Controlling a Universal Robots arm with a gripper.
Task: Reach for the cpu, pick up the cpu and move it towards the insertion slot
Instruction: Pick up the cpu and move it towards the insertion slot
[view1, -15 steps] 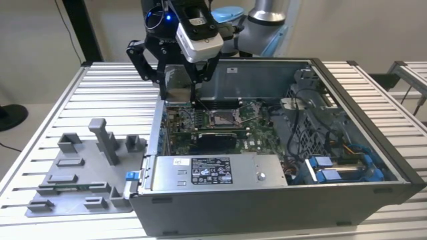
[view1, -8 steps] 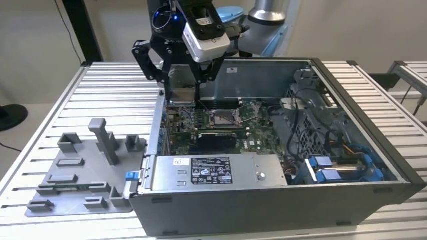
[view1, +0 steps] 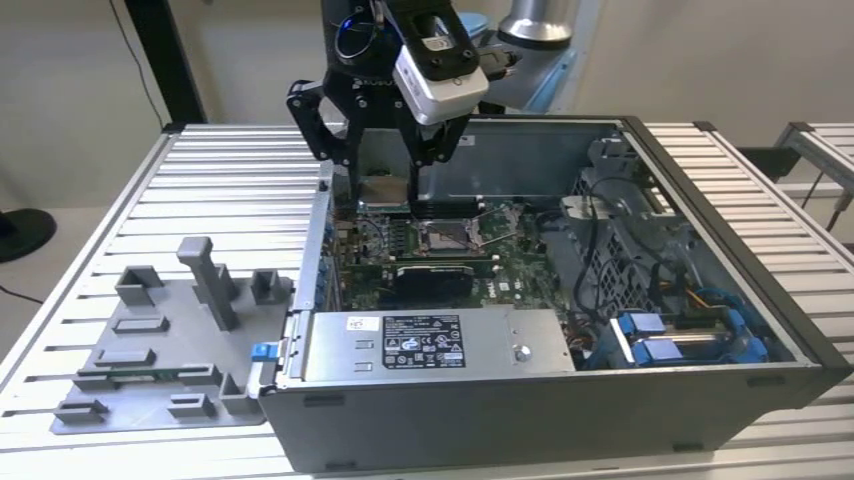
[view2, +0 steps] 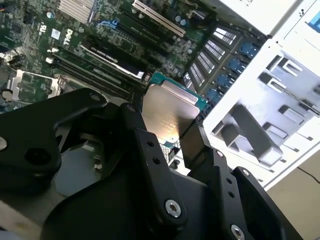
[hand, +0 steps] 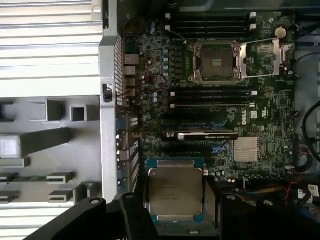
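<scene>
My gripper (view1: 384, 172) hangs over the motherboard of the open computer case, shut on the cpu (view1: 384, 188). The cpu is a flat square chip with a pale silver top, held level between the black fingers (hand: 134, 210) in both wrist views, at cpu (hand: 175, 190) and cpu (view2: 169, 112). It is above the motherboard, not touching it. The insertion slot (view1: 445, 236), a metal-framed square socket with its wire lever swung aside, lies on the green board further into the case, seen as insertion slot (hand: 217, 62) and insertion slot (view2: 27, 85). The socket's centre is bare.
The grey case wall (view1: 320, 250) stands to the left of the gripper. A grey fixture tray (view1: 147, 370) with upright blocks sits on the slatted table at the exterior view's left. A power supply box (view1: 427, 345) and cable bundles (view1: 627, 250) crowd the case's front and right.
</scene>
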